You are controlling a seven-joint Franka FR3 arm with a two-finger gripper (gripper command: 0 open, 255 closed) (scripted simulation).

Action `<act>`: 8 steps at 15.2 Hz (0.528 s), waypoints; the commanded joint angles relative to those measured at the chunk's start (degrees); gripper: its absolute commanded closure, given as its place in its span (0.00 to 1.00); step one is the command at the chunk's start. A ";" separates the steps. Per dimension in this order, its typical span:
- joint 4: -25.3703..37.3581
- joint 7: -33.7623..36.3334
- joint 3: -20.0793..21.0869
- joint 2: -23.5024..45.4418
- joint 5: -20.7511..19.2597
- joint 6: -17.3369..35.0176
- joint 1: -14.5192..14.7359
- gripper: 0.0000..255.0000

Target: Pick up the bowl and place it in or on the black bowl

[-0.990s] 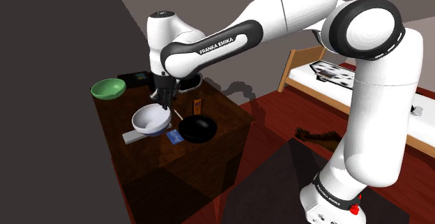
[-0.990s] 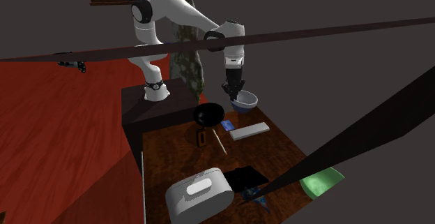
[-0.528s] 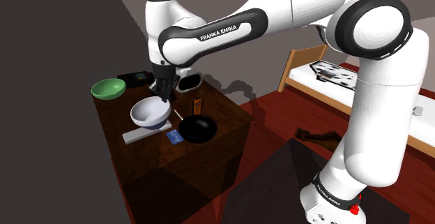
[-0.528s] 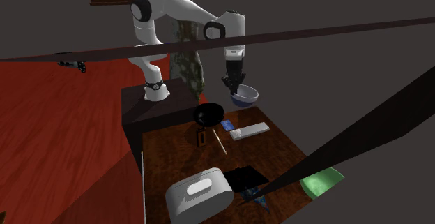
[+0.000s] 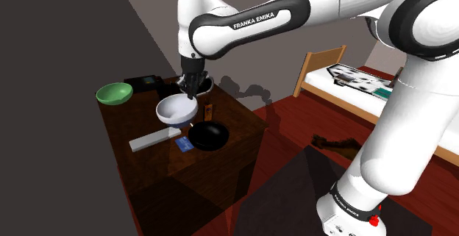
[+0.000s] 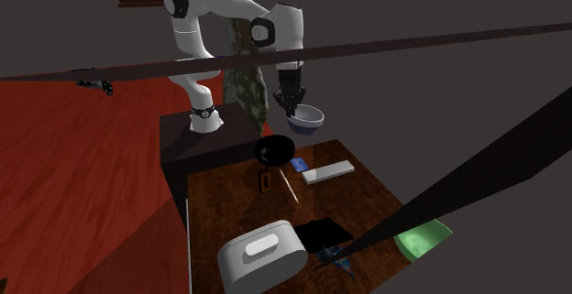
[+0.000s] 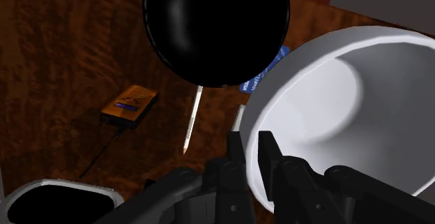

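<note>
A dark brown wooden table (image 5: 147,170) stands on a red floor (image 5: 290,124), and a wooden bed (image 5: 331,76) is behind it. The black gripper (image 5: 190,95) clenches the rim of the round white bowl (image 5: 176,110) — it hangs above the table, just beside the shiny black bowl (image 5: 208,135). Both are empty inside. A green bowl (image 5: 114,93) sits at the table's far corner.

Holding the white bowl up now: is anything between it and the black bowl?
Nothing visible. The gripper holds the white bowl by its rim above the table; the black bowl sits open and empty. The blue card and brown box lie beside it.
</note>
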 commanded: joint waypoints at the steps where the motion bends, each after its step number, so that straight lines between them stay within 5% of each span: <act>1: -3.90 -3.16 -0.73 -4.09 2.10 0.46 -1.72 1.00; 8: -14.27 -13.76 -5.19 -16.37 7.59 -0.05 -5.46 1.00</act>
